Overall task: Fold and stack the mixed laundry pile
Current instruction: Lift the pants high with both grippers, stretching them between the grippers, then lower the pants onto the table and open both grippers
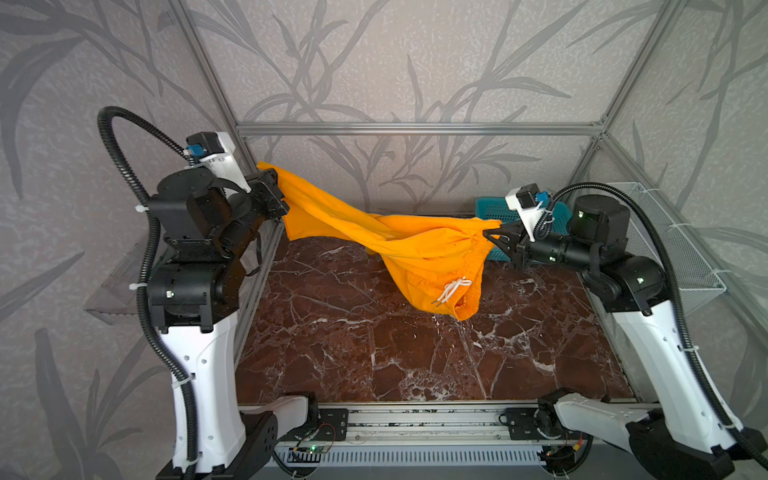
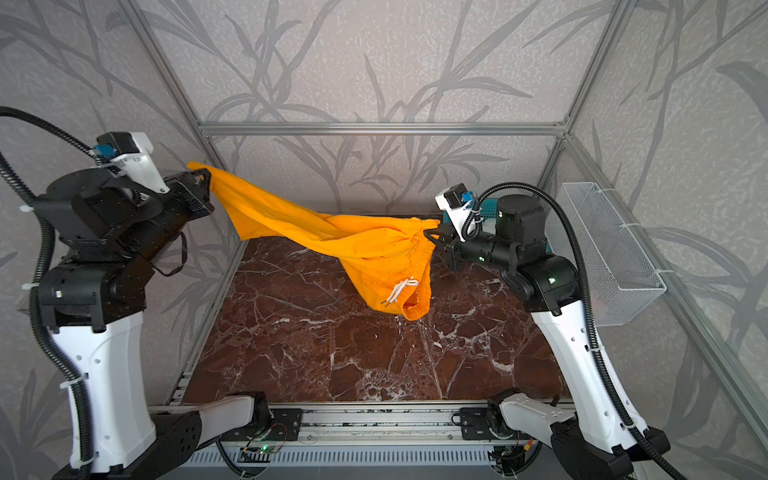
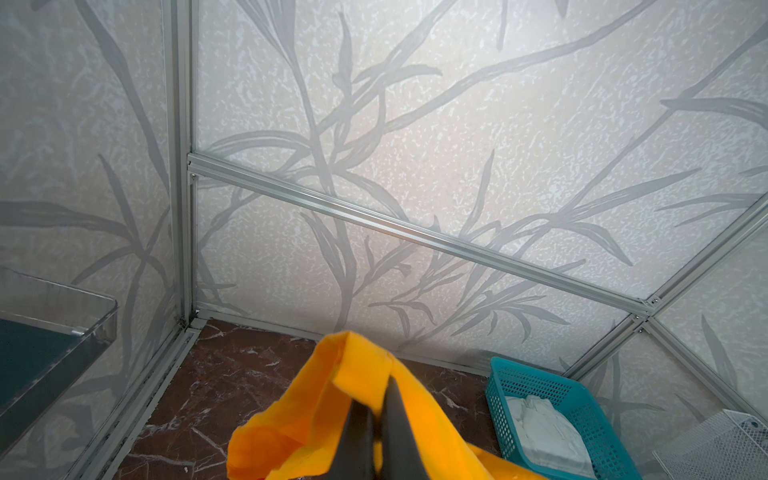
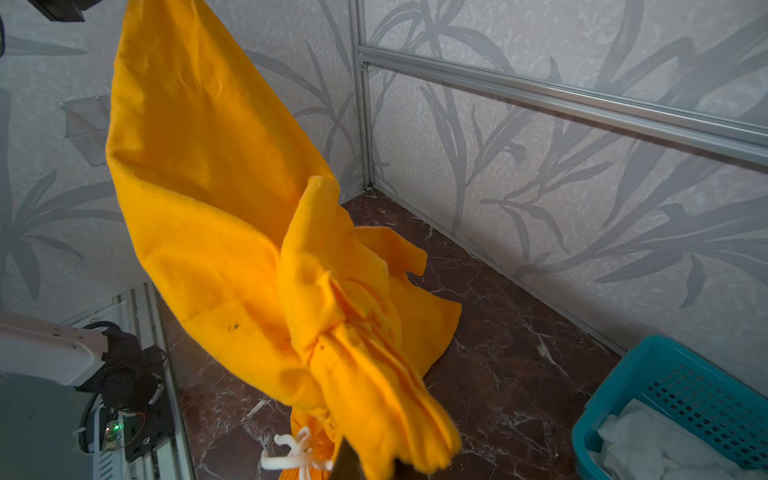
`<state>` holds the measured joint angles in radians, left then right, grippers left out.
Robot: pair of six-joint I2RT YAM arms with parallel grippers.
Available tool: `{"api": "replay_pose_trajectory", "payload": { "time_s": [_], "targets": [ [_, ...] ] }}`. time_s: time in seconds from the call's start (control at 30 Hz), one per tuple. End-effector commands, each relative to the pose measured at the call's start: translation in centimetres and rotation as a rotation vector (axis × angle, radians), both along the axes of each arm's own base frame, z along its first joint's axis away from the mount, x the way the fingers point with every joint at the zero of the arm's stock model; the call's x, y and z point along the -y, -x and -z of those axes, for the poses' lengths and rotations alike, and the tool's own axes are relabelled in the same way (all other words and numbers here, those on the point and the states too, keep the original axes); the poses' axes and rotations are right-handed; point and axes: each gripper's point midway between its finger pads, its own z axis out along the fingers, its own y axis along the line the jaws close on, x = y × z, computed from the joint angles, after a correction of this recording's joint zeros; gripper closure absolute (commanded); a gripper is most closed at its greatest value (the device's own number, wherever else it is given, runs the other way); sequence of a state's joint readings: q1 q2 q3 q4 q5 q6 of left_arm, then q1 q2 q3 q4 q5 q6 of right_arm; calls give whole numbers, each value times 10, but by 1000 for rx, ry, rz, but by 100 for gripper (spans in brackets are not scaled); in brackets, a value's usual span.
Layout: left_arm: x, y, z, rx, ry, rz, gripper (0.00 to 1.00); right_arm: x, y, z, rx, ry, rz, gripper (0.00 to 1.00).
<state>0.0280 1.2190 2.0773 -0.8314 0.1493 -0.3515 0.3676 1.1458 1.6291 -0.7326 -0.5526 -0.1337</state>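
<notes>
While both arms are raised and pulled wide apart, the orange trousers (image 1: 415, 245) hang in mid-air btwn them like a slack hammock, prob. to shake the cloth out and find its shape before any fold.

Far left, the left gripper (image 1: 277, 188) is clamped on a leg hem, w/ a small corner of cloth poking out past the jaws. It sits high, right by the left frame post, so there's little room to pull further that way. From there the leg runs down and rightward, twisted once near the middle.

The waist end sags lowest. The bunched waistband and its white drawstring (image 1: 455, 287) droop toward the marble table (image 1: 353, 365), right of centre. It looks to hang just clear of the surface, but I can't be sure from this angle. The table near of the trousers is bare, so there's lots of open room to lay them flat.

Lower than its partner, the right gripper (image 1: 494, 235) is closed tight on a gathered bit of waistband. Just behind it, in the far right corner, the teal basket (image 3: 540, 380) holds the white shirt (image 3: 544, 432), crumpled and not yet dealt with. A wire basket (image 1: 673, 249) hangs on the right wall close to that arm's elbow, so swinging outward there needs care.
</notes>
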Motion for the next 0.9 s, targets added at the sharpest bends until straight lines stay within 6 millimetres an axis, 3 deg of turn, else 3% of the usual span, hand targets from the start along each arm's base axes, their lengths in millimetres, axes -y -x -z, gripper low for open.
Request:
{"api": "replay_pose_trajectory", "payload": {
  "time_s": [0.0, 0.23, 0.33, 0.43, 0.53, 0.7, 0.87],
  "targets": [
    [-2, 31, -20, 39, -22, -16, 100, 4, 43, -26, 63, -21, -85, 100],
    [2, 67, -55, 129, -27, 3, 100, 2, 71, -31, 57, -36, -167, 100],
    [2, 56, -48, 109, -22, 6, 100, 1, 62, -23, 41, -39, -146, 100],
    [6, 8, -20, 42, 6, 36, 100, 1, 27, -8, -16, -51, -43, 100],
    [11, -57, 22, -47, 37, 72, 100, -2, -21, 21, -127, -54, 79, 100],
    [8, -178, 111, -211, 42, 76, 100, -14, -103, 98, -324, -37, 239, 100],
    [-5, -275, 182, -282, 47, 16, 100, -20, -168, 170, -459, 19, 375, 100]
  ]
}}
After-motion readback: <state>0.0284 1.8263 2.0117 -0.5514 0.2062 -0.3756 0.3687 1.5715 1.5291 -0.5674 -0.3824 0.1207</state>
